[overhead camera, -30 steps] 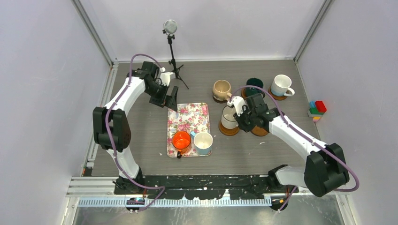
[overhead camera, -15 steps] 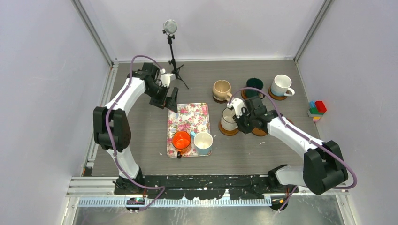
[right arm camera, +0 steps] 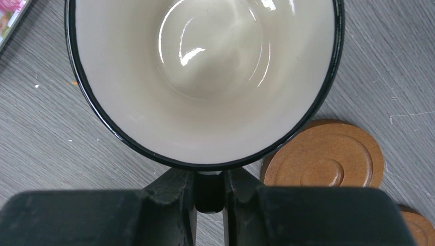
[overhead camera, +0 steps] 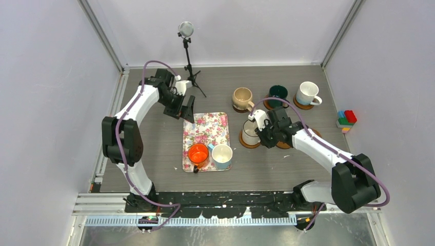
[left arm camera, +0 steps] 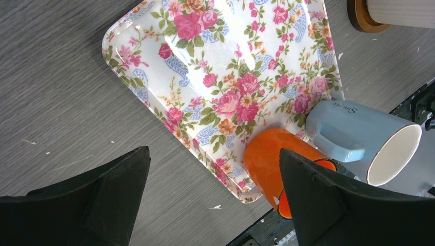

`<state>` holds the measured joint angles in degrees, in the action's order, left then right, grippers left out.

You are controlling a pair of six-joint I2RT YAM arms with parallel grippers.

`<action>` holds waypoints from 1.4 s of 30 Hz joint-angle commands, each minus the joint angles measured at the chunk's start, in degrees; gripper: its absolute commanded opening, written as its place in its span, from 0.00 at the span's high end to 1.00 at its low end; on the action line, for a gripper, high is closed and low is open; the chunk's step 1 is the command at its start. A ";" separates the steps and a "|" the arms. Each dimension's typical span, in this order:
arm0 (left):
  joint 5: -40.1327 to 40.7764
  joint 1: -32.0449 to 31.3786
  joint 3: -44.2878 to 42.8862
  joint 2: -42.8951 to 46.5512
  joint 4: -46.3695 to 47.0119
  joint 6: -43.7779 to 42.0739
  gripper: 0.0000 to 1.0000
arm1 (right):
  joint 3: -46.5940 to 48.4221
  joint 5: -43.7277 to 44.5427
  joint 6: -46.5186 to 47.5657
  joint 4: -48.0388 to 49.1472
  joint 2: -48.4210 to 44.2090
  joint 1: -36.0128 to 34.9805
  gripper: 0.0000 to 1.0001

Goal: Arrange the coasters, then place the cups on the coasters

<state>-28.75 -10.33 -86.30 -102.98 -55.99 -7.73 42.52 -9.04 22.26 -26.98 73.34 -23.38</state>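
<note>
The cream cup point(right arm camera: 205, 77), glossy inside with a thin black rim, sits over a wooden coaster point(overhead camera: 246, 145) just right of the floral tray point(overhead camera: 208, 128). The right gripper point(right arm camera: 209, 192) reaches in from the right, clamped on the cup's handle. The left gripper point(left arm camera: 213, 156) hangs over the tray's far-left corner, jaws wide apart.

Cream cup point(right arm camera: 205, 77) upright over one coaster point(overhead camera: 248, 145), bare coaster point(right arm camera: 323, 156) just beside — orange cup point(left arm camera: 272, 164) beside blue cup point(left arm camera: 349, 136).

place: robot lab cell | signs: plain white enclosure walls point(overhead camera: 46, 102), aluminium frame posts point(overhead camera: 102, 36), microphone stand point(overhead camera: 189, 59)
</note>
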 commanded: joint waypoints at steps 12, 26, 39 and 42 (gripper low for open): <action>-1.19 0.40 -0.03 3.01 -0.24 -0.76 0.00 | 2.96 -2.54 -0.36 2.75 -0.70 -0.05 0.50; -6.37 0.00 3.66 14.31 -9.99 -16.17 0.00 | 7.83 -7.94 0.51 -8.48 -8.56 0.18 0.20; -1.21 -17.49 8.60 18.71 0.34 -21.87 0.05 | 17.69 -15.08 -3.28 -12.28 -4.31 -1.28 0.20; -1.56 -19.72 6.14 15.29 0.22 -23.68 0.12 | 18.10 -13.67 -4.82 -12.22 -3.47 -1.16 0.20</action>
<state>-30.55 -28.16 -77.34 -85.21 -59.18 -27.07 58.15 -22.61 20.08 -38.96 68.86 -24.43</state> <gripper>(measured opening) 0.907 0.801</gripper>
